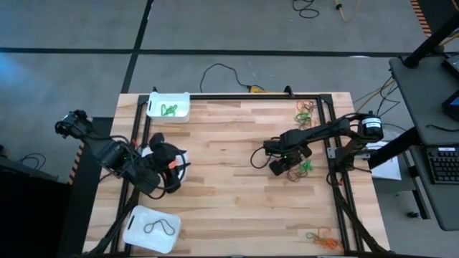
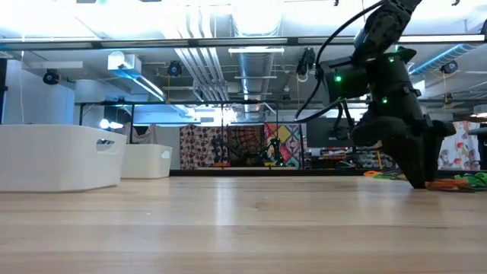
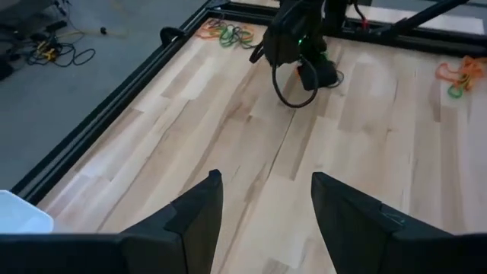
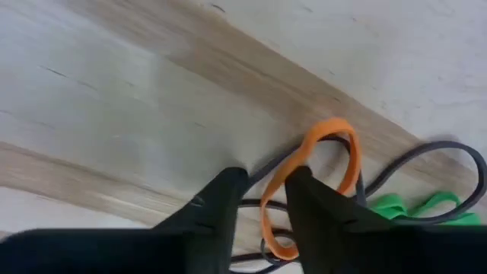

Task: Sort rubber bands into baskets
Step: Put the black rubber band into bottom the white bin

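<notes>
Your right gripper (image 4: 262,202) presses down on the table (image 1: 229,193), fingers narrowly parted astride an orange rubber band (image 4: 329,164); your left gripper (image 3: 266,221) hovers, fingers apart, empty.

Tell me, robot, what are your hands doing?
Right hand down, open around orange band. Left hand open, waiting. Black and green bands tangled alongside.

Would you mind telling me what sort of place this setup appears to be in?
Probably a robotics lab or workshop: a wooden table with a black frame, a desk with a keyboard beside it, cables on the grey floor, and exposed ceiling ducts.
</notes>
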You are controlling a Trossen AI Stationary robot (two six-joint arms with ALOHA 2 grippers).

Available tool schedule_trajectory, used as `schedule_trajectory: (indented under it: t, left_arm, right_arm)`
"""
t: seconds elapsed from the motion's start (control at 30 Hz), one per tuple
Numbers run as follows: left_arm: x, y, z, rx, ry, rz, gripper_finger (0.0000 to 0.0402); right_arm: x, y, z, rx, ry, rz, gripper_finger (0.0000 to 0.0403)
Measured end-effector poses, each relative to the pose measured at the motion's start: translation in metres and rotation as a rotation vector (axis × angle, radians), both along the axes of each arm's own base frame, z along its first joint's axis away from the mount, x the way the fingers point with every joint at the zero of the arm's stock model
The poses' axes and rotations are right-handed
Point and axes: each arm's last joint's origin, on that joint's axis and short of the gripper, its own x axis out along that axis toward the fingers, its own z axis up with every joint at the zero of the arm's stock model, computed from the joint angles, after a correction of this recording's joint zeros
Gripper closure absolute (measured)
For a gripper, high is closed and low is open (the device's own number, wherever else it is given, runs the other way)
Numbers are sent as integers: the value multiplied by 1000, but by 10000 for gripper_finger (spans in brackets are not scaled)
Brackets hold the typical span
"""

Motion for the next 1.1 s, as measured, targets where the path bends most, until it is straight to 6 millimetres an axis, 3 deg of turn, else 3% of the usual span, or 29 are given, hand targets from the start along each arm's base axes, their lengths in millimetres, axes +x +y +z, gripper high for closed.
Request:
schedule_trajectory:
  t: [0.17,0.23,0.4,0.6,0.83,1.1]
  left_arm:
    - [-7,5,1,29,11,17,216]
    - [-9,7,3,39,1,26,216]
    - [-13,11,7,80,-44,70,216]
    - [-18,16,11,94,-68,86,216]
    - [-22,18,13,50,-89,108,216]
    - [-21,16,11,-34,-90,118,216]
  right_arm:
    - [9,3,7,1,-26,25,381]
    - [18,6,14,-5,-63,36,388]
    - [54,8,38,-31,-199,69,393]
    - [118,2,54,-124,-384,212,393]
    - [176,-1,39,-153,-450,384,392]
    - [193,-1,25,-90,-456,459,363]
